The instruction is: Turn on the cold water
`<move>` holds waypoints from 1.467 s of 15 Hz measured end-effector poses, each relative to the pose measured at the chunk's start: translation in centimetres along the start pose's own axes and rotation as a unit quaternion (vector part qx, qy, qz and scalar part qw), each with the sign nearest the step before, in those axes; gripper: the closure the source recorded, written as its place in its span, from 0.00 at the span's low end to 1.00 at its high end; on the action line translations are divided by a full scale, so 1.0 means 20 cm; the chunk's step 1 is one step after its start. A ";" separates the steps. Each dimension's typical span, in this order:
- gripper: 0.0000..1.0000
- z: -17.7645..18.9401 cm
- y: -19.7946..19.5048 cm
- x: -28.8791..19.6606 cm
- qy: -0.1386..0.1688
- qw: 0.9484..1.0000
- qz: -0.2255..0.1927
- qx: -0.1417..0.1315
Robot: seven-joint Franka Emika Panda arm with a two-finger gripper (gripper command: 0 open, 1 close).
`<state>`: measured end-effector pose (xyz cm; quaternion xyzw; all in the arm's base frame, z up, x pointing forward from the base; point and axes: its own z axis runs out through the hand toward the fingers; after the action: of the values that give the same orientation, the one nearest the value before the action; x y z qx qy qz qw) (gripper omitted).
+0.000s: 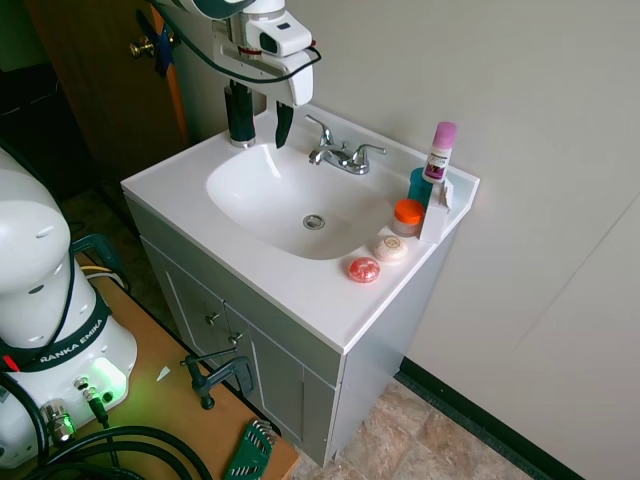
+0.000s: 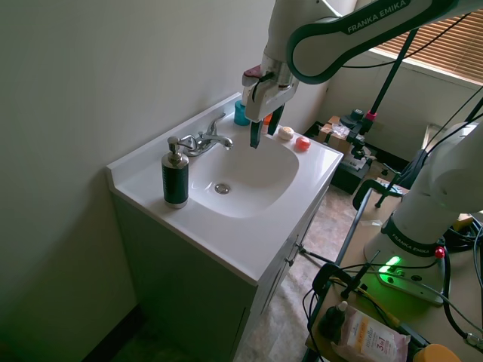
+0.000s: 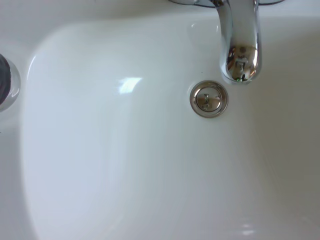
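Observation:
The chrome faucet [image 1: 340,155] stands at the back of the white sink [image 1: 250,185], with a lever handle on each side of its spout. It also shows in the second exterior view as the faucet [image 2: 204,139]. No water runs from the spout [image 3: 240,45], which hangs over the drain [image 3: 210,98]. My gripper [image 1: 260,125] hovers above the basin, to the left of the faucet and a little in front of it. In the second exterior view the gripper [image 2: 264,130] points down, open and holding nothing. It touches neither handle.
A dark soap dispenser [image 2: 175,177] stands on the counter's back corner, well apart from my fingers. At the other end are a pink-capped bottle [image 1: 440,150], a teal cup [image 1: 420,185], an orange-lidded jar [image 1: 407,215] and two round soaps [image 1: 377,258]. The wall is right behind the faucet.

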<state>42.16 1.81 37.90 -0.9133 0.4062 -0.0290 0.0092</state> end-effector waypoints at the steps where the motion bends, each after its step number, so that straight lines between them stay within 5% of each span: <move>1: 0.00 0.00 0.00 0.00 -0.002 1.000 0.001 0.001; 4: 0.00 0.00 0.02 0.04 0.004 1.000 0.009 -0.004; 7: 0.00 0.02 0.10 0.29 0.055 0.998 0.040 -0.013; 11: 0.00 0.10 0.00 0.64 0.161 0.983 0.083 -0.008; 15: 0.00 0.21 -0.15 0.77 0.229 0.969 0.097 -0.004; 22: 0.00 0.36 -0.35 0.94 0.250 0.963 0.103 0.003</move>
<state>60.46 -7.51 31.85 -0.8304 0.4871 -0.2564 -0.0864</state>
